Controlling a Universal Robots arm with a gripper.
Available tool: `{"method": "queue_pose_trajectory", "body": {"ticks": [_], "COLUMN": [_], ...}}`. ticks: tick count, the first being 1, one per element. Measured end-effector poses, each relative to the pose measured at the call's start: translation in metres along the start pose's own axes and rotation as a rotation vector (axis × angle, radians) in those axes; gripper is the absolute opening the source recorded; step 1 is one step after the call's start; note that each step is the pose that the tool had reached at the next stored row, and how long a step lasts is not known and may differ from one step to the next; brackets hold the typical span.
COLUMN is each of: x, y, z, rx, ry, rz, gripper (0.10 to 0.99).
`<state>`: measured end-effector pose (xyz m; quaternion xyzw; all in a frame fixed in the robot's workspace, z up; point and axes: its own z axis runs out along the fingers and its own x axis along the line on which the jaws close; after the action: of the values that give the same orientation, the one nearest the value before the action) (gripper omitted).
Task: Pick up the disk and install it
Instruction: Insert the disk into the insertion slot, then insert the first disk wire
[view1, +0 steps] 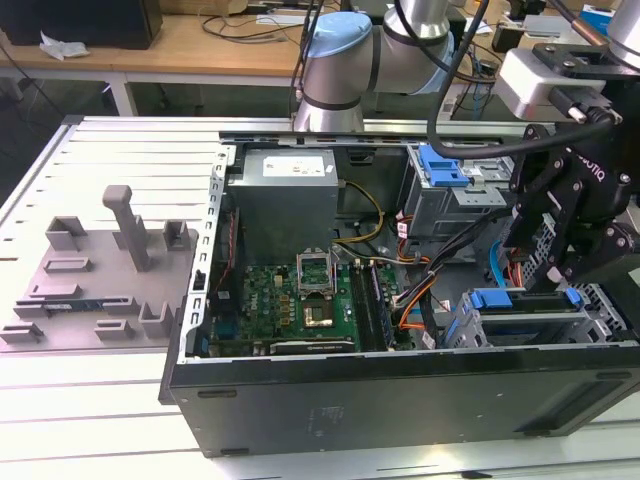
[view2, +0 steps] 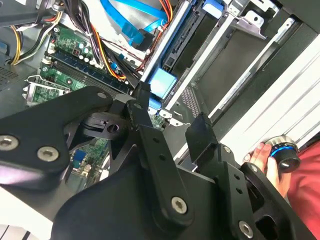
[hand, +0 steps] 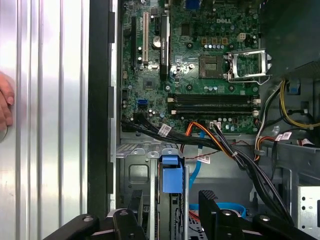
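Alignment looks close: the hand (hand: 174, 204), jaws apart and clamped on nothing, hovers just above the disk (hand: 171, 179), which stands on edge in the drive bay (hand: 134, 172) at the exterior view's right of the computer case (view1: 400, 405), long edge running between the jaws.

- A white brand mark was printed on the motherboard (hand: 200, 100).
- A white label on the power supply (view1: 285, 210) carried unreadable print.
- White cable tags (hand: 165, 131) carried unreadable print.
- The gripper (view1: 548, 278) housing bore a brand mark.
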<state>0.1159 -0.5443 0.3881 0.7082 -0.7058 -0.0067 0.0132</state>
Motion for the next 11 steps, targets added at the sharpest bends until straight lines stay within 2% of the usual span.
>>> {"method": "queue_pose_trajectory", "body": {"ticks": [11], "x": [-0.0005], "y": [0.0], "z": [0.0], "rx": [0.0], "ry": [0.0021], "rz": [-0.002], "gripper": [0.565]}}
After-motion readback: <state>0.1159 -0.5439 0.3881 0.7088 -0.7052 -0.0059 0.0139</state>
